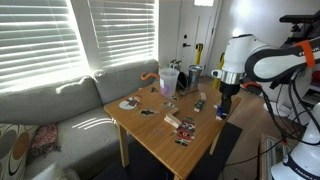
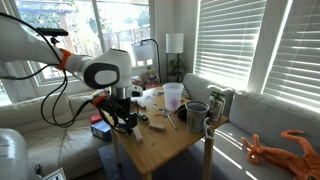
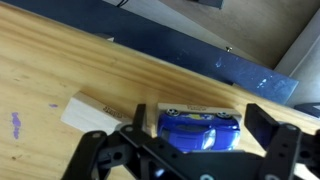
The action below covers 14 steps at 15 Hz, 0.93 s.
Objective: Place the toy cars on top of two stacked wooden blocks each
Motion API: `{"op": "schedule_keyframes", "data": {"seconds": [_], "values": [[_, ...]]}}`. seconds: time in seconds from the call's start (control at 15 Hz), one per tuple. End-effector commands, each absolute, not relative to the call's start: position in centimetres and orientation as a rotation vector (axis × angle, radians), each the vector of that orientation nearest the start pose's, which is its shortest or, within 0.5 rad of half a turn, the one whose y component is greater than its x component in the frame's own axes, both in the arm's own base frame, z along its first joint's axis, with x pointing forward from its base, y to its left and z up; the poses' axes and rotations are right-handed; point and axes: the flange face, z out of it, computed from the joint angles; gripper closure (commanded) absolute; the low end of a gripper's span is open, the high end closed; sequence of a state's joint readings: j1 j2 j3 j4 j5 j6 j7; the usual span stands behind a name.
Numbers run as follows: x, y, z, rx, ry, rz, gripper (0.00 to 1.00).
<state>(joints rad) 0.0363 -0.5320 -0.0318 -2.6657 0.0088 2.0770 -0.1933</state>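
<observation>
In the wrist view a blue toy car (image 3: 200,130) stands upright on top of a pale wooden block (image 3: 195,108) on the wooden table (image 3: 60,70). My gripper (image 3: 200,135) straddles the car with its fingers a little apart from it, so it is open. A second pale wooden block (image 3: 93,115) lies flat on the table just left of the gripper. In both exterior views the gripper (image 1: 225,103) (image 2: 125,120) is low over the table near one edge. The dark toy car can be seen beside the gripper.
Cups (image 1: 169,80) (image 2: 173,95) and a dark mug (image 2: 197,113) stand at the table's far side. Flat red-and-white figures (image 1: 183,126) lie on the table. A sofa (image 1: 60,105) borders the table. The table edge (image 3: 200,75) is right behind the car.
</observation>
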Motion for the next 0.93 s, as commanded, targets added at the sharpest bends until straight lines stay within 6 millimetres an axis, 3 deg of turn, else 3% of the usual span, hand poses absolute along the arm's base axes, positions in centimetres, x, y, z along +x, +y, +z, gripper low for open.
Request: {"op": "schedule_keyframes", "data": {"seconds": [0.0, 0.87], "values": [[36.08, 0.64, 40.01, -3.083, -0.29, 0.033, 0.0], [36.54, 1.09, 39.5, -3.08, -0.297, 0.049, 0.0]]}}
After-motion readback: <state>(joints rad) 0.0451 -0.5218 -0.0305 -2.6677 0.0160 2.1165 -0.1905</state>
